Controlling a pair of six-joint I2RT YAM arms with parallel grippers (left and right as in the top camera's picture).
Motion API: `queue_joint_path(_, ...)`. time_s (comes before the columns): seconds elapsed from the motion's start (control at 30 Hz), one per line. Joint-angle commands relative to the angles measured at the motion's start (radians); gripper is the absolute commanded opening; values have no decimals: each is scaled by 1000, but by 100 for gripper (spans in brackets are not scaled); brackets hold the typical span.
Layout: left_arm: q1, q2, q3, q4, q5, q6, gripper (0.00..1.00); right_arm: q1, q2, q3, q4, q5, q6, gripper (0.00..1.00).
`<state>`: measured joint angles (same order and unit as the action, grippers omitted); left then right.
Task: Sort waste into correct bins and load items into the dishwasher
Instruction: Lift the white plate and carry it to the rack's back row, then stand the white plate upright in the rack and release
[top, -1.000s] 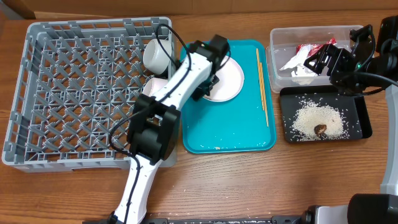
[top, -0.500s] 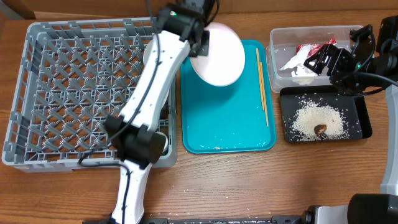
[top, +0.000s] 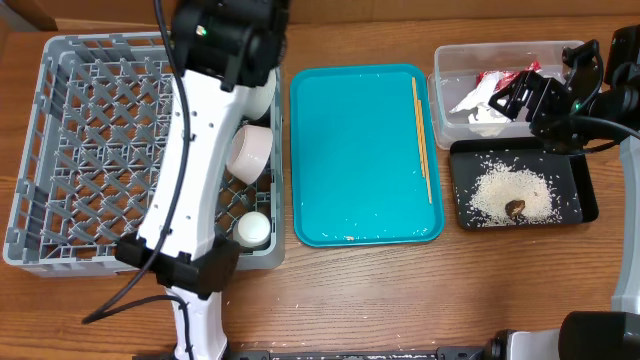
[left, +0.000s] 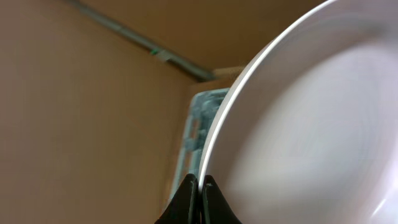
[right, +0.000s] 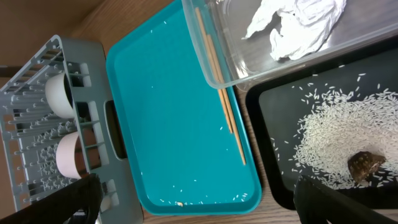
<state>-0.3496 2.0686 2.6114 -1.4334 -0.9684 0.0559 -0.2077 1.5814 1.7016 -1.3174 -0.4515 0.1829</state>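
Observation:
My left gripper (left: 200, 183) is shut on the rim of the white plate (left: 311, 124), held tilted over the back of the grey dish rack (top: 100, 150). In the overhead view the left wrist (top: 230, 35) hides the plate. Two white bowls (top: 250, 150) (top: 264, 98) and a small cup (top: 252, 230) sit in the rack's right side. The chopsticks (top: 421, 140) lie on the teal tray (top: 350, 180). My right gripper (top: 520, 95) is open and empty above the clear tub (top: 500, 52), which holds the napkin (top: 475, 105) and wrapper (top: 500, 78). Rice (top: 500, 190) and the brown lump (top: 516, 209) lie in the black tray (top: 456, 190).
A few rice grains (right: 205, 200) lie along the teal tray's near edge. The left arm stretches from the table's front edge across the rack's right side. The tub and black tray touch at the right of the table.
My left gripper has lifted the plate off the teal tray and carried it left, over the rack's back. The bowls and cup are uncovered. The right arm has not moved.

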Motion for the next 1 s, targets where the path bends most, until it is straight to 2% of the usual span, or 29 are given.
queue_joint_path(0.0, 61, 37, 2, 0, -105, 16, 4, 5, -1, -1, 6, 6, -9, 100)
queue_joint_path(0.23, 161, 110, -5, 2, -103, -64, 4, 5, -1, -1, 6, 6, -9, 100)
queue_joint_path(0.97, 172, 370, -5, 80, -84, -71, 4, 5, -1, -1, 6, 6, -9, 100)
